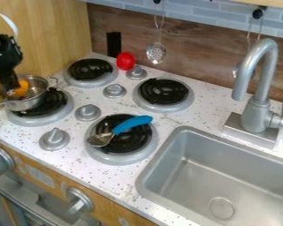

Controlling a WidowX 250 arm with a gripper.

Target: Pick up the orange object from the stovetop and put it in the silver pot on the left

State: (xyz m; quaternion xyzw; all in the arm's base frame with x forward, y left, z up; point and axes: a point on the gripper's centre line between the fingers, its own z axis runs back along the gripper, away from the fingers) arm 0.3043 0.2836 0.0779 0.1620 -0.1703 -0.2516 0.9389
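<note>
Pot (pixel 25 105): shiny, smooth metal, right at my gripper (pixel 13 89)
Side panel (pixel 55 33): I see smooth, light wood grain beside my gripper
Countertop (pixel 162 120): speckled, smooth, low sheen, below my gripper
Spoon (pixel 115 133): glossy metal bowl, smooth plastic-looking handle, well apart from my gripper
Sink (pixel 194 170): satin metal, I'd say, farther from my gripper than the spoon
</note>
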